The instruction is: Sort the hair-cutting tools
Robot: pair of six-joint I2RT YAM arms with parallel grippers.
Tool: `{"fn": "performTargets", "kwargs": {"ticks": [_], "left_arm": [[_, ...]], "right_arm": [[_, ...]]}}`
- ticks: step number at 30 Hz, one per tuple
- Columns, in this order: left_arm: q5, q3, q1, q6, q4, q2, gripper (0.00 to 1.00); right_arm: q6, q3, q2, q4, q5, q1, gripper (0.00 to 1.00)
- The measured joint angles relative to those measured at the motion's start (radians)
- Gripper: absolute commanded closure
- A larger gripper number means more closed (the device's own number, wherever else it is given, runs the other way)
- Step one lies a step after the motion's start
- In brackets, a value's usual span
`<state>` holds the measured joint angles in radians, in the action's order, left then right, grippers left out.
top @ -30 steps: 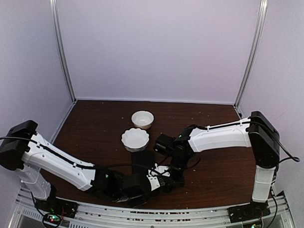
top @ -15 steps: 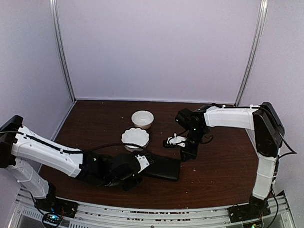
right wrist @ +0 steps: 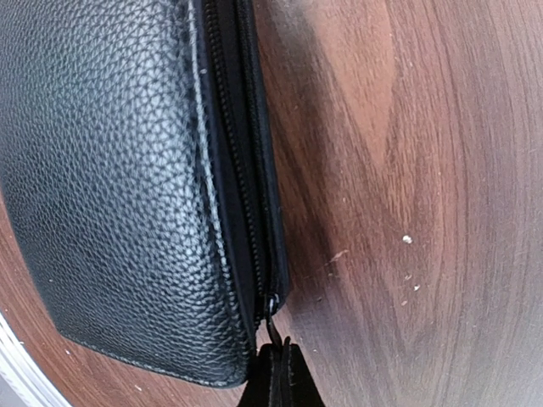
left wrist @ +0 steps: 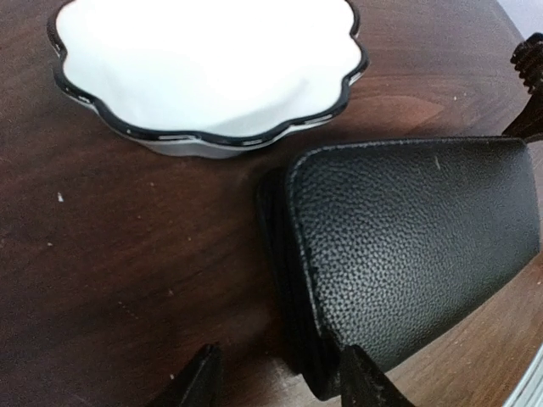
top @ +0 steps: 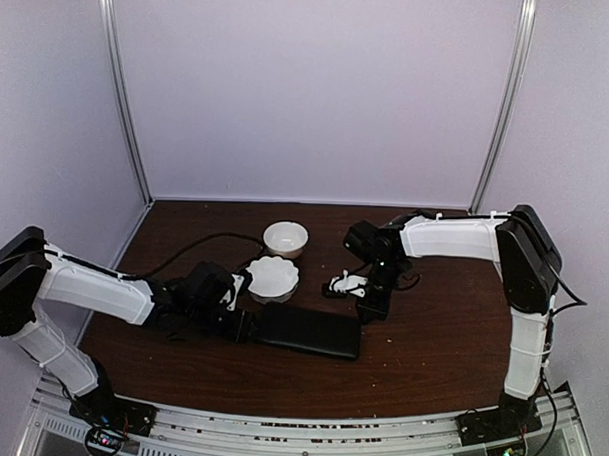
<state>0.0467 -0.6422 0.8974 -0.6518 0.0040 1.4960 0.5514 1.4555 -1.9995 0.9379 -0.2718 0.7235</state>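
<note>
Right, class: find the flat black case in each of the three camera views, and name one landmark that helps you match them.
Top external: the black case lies flat near the centre, on the near side of the scalloped bowl.
Left wrist: the case fills the lower right, with the bowl above it.
Right wrist: the case fills the left half; the right pincer pinches its zip pull.
Shared landmark: the dark wooden table beneath it.

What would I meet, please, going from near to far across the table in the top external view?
Black case → scalloped white bowl → round white bowl.
</note>
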Motion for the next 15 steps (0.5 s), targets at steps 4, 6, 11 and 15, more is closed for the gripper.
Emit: {"fn": "performTargets", "kwargs": {"ticks": [4,6,11,15], "left_arm": [[-0.109,0.019,-0.051,-0.048,0.090,0.032,0.51],[-0.142,0.018,-0.065,-0.058,0.126,0.048,0.52],[-0.209,0.010,-0.105,-0.074,0.188,0.105,0.58],[-0.251,-0.007,-0.124,-0.081,0.221,0.143,0.70]], "right_arm": [[-0.001,0.000,0.000,-0.001,0.001,0.001,1.00],[-0.002,0.000,0.000,-0.002,0.002,0.002,1.00],[-0.001,0.000,0.000,-0.003,0.012,0.006,1.00],[-0.002,0.000,0.000,-0.003,0.014,0.008,1.00]]}}
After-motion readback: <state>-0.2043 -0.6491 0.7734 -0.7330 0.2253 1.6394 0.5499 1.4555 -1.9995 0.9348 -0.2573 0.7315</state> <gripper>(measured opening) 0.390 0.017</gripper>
